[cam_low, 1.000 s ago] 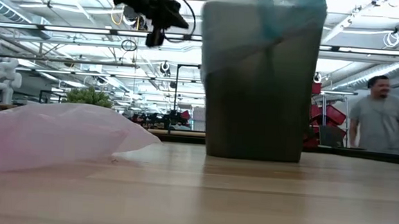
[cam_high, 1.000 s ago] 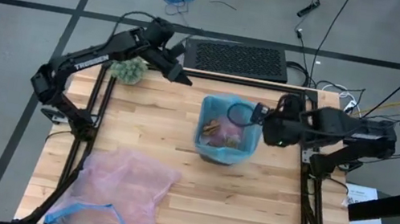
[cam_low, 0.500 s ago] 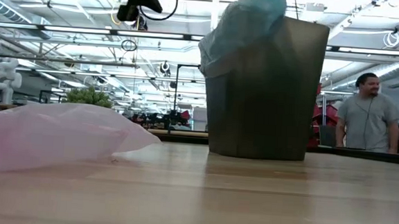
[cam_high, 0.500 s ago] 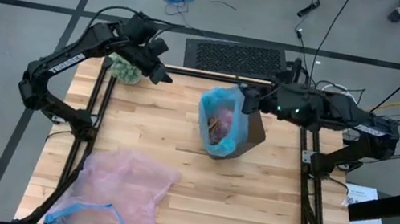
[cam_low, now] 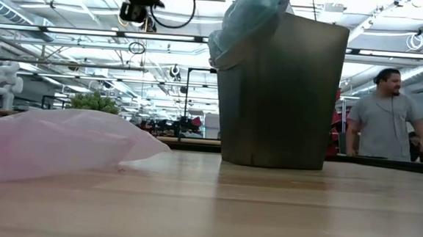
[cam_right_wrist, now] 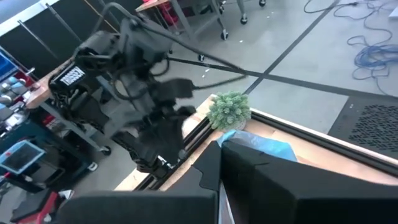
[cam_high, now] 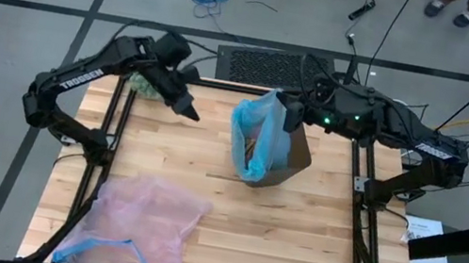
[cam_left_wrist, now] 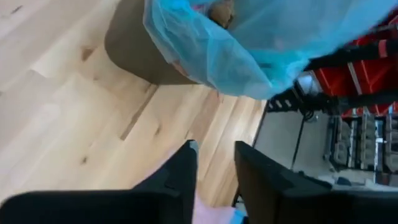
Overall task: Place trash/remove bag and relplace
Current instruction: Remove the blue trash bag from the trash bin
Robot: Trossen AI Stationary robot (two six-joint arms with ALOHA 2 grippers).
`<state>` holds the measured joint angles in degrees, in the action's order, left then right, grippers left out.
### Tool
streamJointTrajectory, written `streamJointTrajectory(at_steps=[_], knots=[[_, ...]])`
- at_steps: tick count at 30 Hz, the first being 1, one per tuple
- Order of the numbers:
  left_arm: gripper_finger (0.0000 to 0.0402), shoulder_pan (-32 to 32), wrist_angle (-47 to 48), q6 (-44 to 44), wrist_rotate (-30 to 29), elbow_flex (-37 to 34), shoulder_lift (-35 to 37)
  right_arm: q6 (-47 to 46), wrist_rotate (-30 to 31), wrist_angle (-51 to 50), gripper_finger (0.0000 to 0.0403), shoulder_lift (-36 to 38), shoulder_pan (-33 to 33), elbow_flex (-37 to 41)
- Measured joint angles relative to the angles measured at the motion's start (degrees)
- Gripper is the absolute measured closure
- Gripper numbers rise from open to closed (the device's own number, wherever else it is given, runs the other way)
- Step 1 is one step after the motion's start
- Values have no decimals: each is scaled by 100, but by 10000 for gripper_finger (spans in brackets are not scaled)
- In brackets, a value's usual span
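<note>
Above bin (cam_high: 292, 156), right tool (cam_high: 293, 115) pinching bag (cam_high: 253, 135) rim.

We take the brown square plastic bin (cam_high: 292, 156) near the middle of the wooden table (cam_high: 292, 246) as our landmark. The thin translucent light-blue plastic bag (cam_high: 251, 134) sits in it and rises above its left rim, with crumpled trash scraps (cam_high: 256, 145) inside. The right gripper (cam_high: 293, 113) is at the bin's far rim, on the bag. The left gripper (cam_high: 188, 110) hangs left of the bin, the fuzzy green ball (cam_high: 142, 85) beyond it. The translucent pink bag with a blue rim (cam_high: 138, 225) lies at the bin's near left
</note>
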<state>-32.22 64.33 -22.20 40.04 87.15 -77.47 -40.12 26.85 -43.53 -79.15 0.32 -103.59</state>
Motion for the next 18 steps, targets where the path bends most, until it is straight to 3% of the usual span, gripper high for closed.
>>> streamJointTrajectory(at_steps=[6, 11, 18], knots=[[273, 272, -1577, -824, -379, -1148, 9, 203, 6, -5, 403, 61, -4, -2], [272, 451, -3841, -2075, -301, -2183, 144, 247, 26, -2, 403, 169, -113, -4], [272, 793, -5283, -3188, -304, -3012, 153, 264, 37, 11, 403, 229, -190, -7]])
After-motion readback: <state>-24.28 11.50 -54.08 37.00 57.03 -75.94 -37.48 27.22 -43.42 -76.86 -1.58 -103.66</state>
